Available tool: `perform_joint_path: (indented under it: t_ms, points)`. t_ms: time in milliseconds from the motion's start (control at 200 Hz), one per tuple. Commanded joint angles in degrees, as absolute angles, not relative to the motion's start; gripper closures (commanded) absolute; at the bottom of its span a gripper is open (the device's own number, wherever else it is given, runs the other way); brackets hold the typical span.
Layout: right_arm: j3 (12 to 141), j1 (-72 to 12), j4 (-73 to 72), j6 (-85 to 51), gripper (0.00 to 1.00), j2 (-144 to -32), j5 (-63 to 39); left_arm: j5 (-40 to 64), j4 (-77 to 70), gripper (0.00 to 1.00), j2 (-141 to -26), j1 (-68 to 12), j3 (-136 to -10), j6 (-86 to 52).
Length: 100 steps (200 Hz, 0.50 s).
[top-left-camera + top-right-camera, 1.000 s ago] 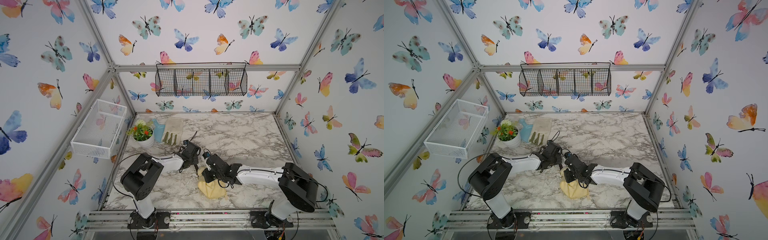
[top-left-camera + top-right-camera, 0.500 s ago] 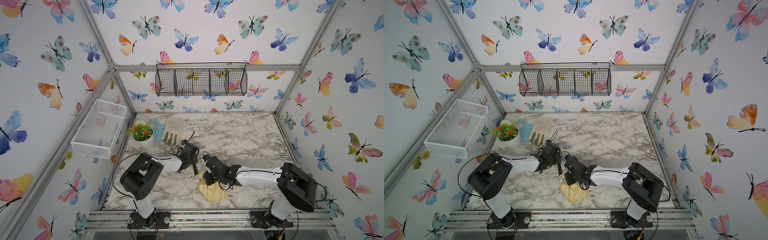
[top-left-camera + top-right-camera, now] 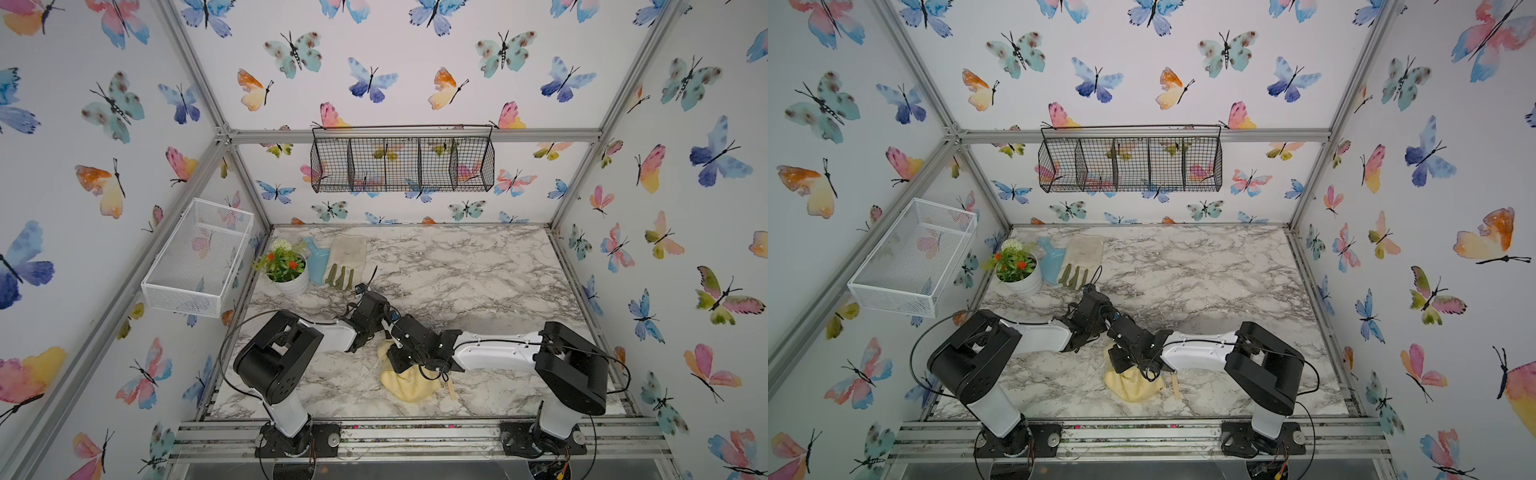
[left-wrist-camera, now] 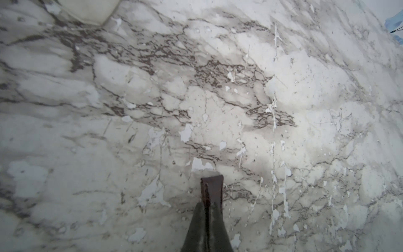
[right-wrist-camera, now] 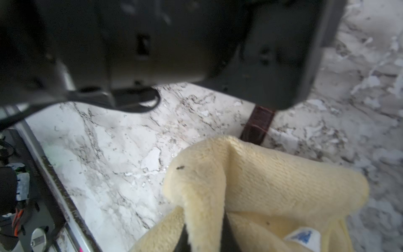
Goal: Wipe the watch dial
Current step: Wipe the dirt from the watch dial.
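Note:
My left gripper (image 4: pixel 208 205) is shut on a dark brown watch strap (image 4: pixel 212 187), whose end sticks out past the fingertips just above the marble. The right wrist view shows the same strap (image 5: pixel 258 126) running from under the left gripper's body to the edge of the yellow cloth (image 5: pixel 261 179). My right gripper (image 5: pixel 205 235) is shut on a fold of that cloth. In both top views the two grippers (image 3: pixel 390 326) (image 3: pixel 1117 357) meet at the front middle, with the cloth (image 3: pixel 409 384) bunched below them. The watch dial is hidden.
A potted flower (image 3: pixel 286 270), a blue scoop (image 3: pixel 318 259) and a garden glove (image 3: pixel 345 259) lie at the back left of the marble table (image 3: pixel 478 270). A white wire basket (image 3: pixel 199 257) and a black one (image 3: pixel 403 164) hang on the walls. A small tan stick (image 3: pixel 451 388) lies beside the cloth.
My left gripper has closed onto the strap. The right gripper has slid the cloth a little to the left, closer to the left gripper.

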<state>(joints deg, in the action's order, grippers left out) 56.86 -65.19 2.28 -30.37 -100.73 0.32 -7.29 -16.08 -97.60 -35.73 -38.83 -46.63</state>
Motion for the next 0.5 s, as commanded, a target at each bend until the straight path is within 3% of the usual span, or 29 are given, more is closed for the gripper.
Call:
perform_joint_path:
  t_ms: [0, 165, 496]
  points:
    - [58.73, -65.39, 2.51, -29.37, 0.97, -104.62, 1.05, -2.41, -6.89, 0.94, -100.71, -34.98, -34.47, -48.16]
    - [56.52, -65.44, 2.58, -30.34, 0.97, -106.1, 1.06, -2.13, -7.71, 0.97, -100.46, -33.37, -33.33, -47.82]
    - [46.89, -65.72, 0.46, -32.89, 0.98, -98.1, 0.97, -3.99, -9.67, 1.0, -100.53, -30.76, -31.08, -46.67]
